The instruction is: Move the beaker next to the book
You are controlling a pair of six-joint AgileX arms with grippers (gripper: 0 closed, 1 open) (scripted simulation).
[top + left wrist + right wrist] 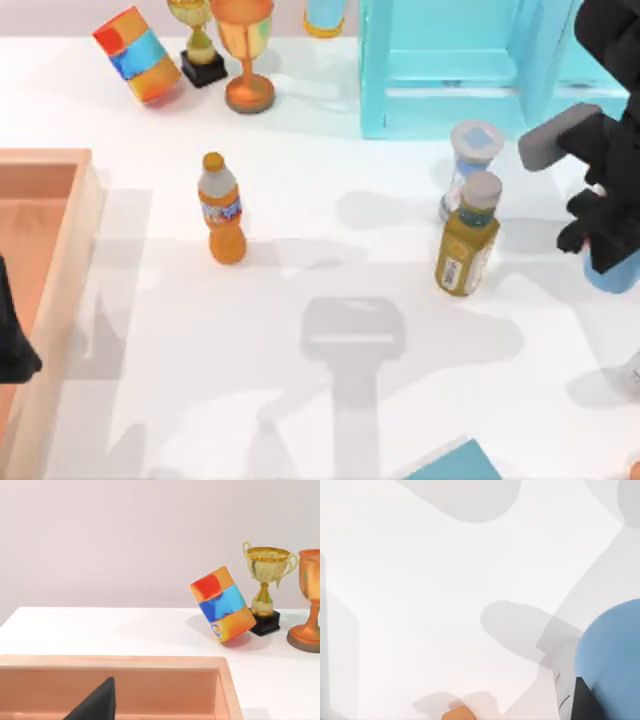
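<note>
The right claw [600, 250] is seen at the desk's right edge, directly over the beaker [612, 272], of which a blue part shows beneath the black fingers; in the right wrist view the beaker [612, 655] sits beside a dark fingertip [585, 702]. Whether the fingers are closed on the beaker cannot be told. The step in hand is judged to be the grasp, so the cup should be gripped squarely on its plain sides and kept upright. The book [455, 465] is seen only as a teal corner at the near edge, well apart from the beaker. The yellow bottle [468, 240] and the clear bottle [470, 165] stand just to the left, so they should be given room; the bare desk [330, 400] towards the book is open. The left claw [12, 345] is parked over the wooden tray [70, 250].
</note>
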